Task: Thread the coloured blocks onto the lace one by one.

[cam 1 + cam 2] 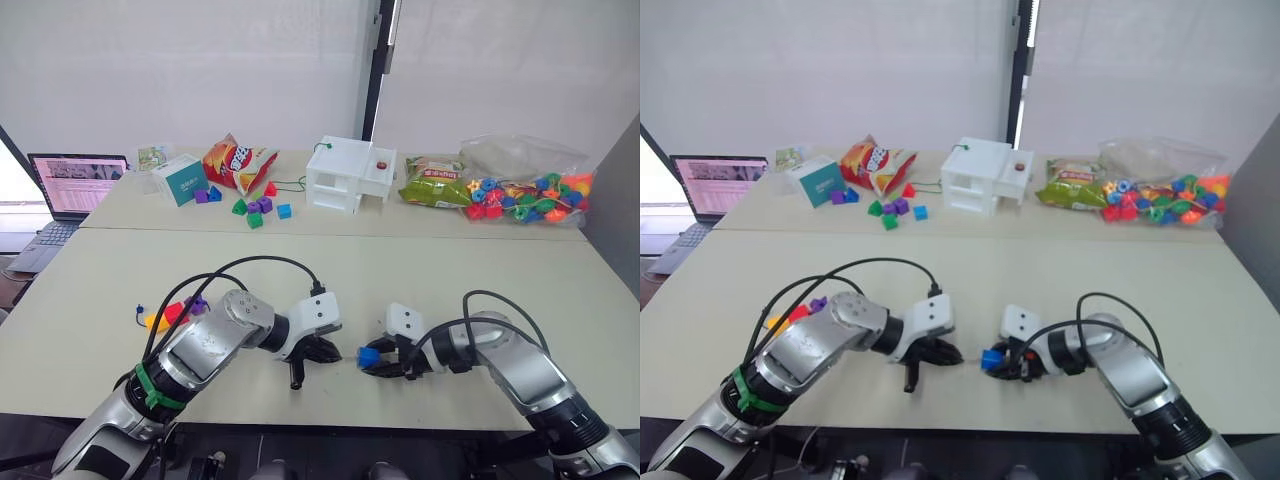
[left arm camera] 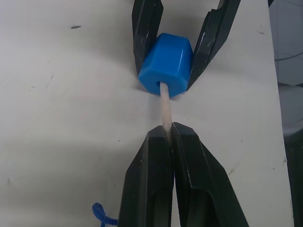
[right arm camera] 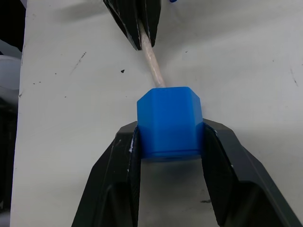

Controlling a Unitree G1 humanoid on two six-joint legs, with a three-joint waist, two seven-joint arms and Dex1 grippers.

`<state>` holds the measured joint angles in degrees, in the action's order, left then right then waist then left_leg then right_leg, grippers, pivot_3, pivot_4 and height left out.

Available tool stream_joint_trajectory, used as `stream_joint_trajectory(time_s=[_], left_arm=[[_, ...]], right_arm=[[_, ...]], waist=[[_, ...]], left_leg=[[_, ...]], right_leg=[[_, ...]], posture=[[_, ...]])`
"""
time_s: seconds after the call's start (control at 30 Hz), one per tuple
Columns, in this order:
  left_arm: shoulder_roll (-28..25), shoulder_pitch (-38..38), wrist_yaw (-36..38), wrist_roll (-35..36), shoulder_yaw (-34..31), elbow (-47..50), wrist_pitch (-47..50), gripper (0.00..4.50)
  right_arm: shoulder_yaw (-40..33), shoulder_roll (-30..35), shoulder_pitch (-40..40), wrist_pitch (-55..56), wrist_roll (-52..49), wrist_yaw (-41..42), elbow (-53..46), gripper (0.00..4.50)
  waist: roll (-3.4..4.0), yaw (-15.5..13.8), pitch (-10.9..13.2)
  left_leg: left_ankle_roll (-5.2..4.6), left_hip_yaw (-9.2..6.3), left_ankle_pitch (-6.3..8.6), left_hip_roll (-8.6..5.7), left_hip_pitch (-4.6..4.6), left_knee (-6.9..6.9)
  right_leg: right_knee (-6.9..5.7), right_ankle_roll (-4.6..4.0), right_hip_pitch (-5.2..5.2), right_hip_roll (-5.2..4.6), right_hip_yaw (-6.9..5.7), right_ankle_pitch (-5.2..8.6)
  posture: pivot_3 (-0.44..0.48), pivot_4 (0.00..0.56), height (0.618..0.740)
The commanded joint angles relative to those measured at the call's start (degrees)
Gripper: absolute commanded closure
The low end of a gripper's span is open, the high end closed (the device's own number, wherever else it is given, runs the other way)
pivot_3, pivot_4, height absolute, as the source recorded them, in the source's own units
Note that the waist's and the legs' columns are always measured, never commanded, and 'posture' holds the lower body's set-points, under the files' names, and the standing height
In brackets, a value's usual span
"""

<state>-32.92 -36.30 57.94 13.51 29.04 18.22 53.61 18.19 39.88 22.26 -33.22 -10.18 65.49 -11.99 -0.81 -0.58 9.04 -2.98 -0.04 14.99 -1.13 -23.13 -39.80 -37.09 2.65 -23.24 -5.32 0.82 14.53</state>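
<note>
Low over the near edge of a pale worktop point(image 1: 480, 270), the right hand point(image 3: 169, 142) is clenched on a blue block point(image 3: 169, 122). The left hand point(image 2: 169, 137) pinches the lace's point(image 2: 165, 109) pale stiff tip, which enters the block's hole.

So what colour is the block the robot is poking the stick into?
Blue block, clearest in the left wrist view.

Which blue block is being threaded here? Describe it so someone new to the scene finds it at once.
On the near table, look at the front edge between the two arms. The blue block is clamped in the right tool, with the lace's pale tip, held by the left tool, entering its hole. The other blue blocks lie loose on the far table.
</note>
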Motion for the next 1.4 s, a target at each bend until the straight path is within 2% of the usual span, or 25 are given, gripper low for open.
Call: stream_joint_trajectory(time_s=[0.03, 0.27, 0.47, 0.57, 0.7, 0.83, 1.03, 1.1, 1.27, 1.4], left_arm=[[2.6, -1.9, -0.3, 1.1, 0.8, 1.6, -0.4, 4.50], [7.4, -3.4, -1.6, 0.9, 2.7, -0.9, -2.0, 4.50], [7.6, -3.2, -0.7, -0.2, 3.0, -2.5, -3.8, 4.50], [7.1, -2.7, 0.0, -1.5, 2.9, -3.4, -7.7, 4.50], [7.5, -0.3, -0.7, -6.6, 4.4, -9.3, -21.1, 4.50], [8.6, 0.8, -0.6, -7.3, 2.8, -11.7, -25.4, 4.50], [6.5, 1.7, 1.9, -6.3, -0.6, -11.5, -25.4, 2.56], [4.3, 2.4, 3.6, -6.1, -1.7, -11.1, -25.3, 1.95], [0.1, 4.9, 7.0, -3.8, -4.3, -9.6, -24.5, 1.95], [-0.2, 7.3, 5.2, -5.7, -4.4, -12.8, -27.7, 1.95]], right_arm=[[1.7, -0.8, 0.0, -1.8, -0.2, -0.6, -1.8, 3.20], [2.8, -2.8, 0.6, -3.8, -0.1, -2.5, -2.8, 3.20], [2.5, -3.4, 0.7, -4.9, -0.2, -3.2, -3.2, 3.20], [2.2, -3.4, 0.5, -5.0, -0.4, -3.2, -3.4, 3.20], [2.1, -3.5, 0.2, -5.4, -0.7, -3.2, -3.8, 3.20], [2.2, -3.4, 0.3, -6.0, -0.7, -3.4, -3.9, 3.20], [1.6, -2.4, 0.0, -6.1, -0.6, -3.6, -3.7, 3.20], [1.4, -2.1, -0.4, -6.1, -0.6, -3.8, -3.6, 3.20], [0.9, -1.7, -0.8, -6.1, -0.9, -4.4, -3.5, 3.20], [0.4, -1.3, -1.2, -6.2, -1.2, -4.5, -3.9, 3.20]], waist=[[0.00, 0.0, 0.0], [0.00, -0.2, 0.0], [-0.01, 0.0, 0.0], [0.00, 0.0, 0.0], [0.00, 0.0, 0.0], [-0.02, -0.2, 0.0], [-0.02, 0.2, 0.0], [-0.02, 0.3, 0.0], [-0.02, 0.7, 0.0], [-0.02, 0.5, 0.0]], left_leg=[[0.00, 0.00, 0.00, 0.00, 0.00, 0.00], [0.00, -0.02, 0.00, -0.03, 0.02, -0.03], [0.00, -0.02, 0.00, -0.02, 0.07, -0.03], [0.00, -0.02, 0.00, -0.01, 0.07, -0.01], [0.01, -0.02, 0.00, -0.01, 0.07, 0.00], [0.02, -0.04, -0.01, -0.02, 0.13, -0.02], [0.02, -0.02, -0.01, 0.00, 0.14, 0.01], [0.02, -0.03, -0.01, 0.01, 0.14, 0.03], [0.01, -0.03, -0.01, 0.03, 0.11, 0.07], [0.01, -0.03, -0.01, 0.01, 0.11, 0.06]], right_leg=[[0.00, 0.00, 0.00, 0.00, 0.00, 0.00], [0.00, 0.01, 0.07, -0.03, -0.02, 0.00], [-0.01, 0.01, 0.09, 0.00, -0.01, 0.00], [-0.01, 0.01, 0.07, 0.01, 0.00, 0.00], [-0.01, 0.00, 0.06, -0.01, 0.02, -0.01], [0.02, 0.00, 0.16, -0.05, 0.00, -0.01], [-0.02, 0.00, 0.09, 0.00, 0.03, -0.01], [-0.02, 0.00, 0.08, 0.02, 0.03, -0.01], [0.00, -0.01, 0.04, 0.02, 0.03, 0.00], [0.01, -0.01, 0.05, -0.01, 0.03, 0.00]], posture=[[0.000, 0.150, 0.740], [0.000, 0.150, 0.740], [0.000, 0.150, 0.740], [0.000, 0.150, 0.740], [0.000, 0.150, 0.740], [0.000, 0.150, 0.740], [0.000, 0.150, 0.740], [0.000, 0.150, 0.740], [0.000, 0.150, 0.740], [0.000, 0.150, 0.740]])
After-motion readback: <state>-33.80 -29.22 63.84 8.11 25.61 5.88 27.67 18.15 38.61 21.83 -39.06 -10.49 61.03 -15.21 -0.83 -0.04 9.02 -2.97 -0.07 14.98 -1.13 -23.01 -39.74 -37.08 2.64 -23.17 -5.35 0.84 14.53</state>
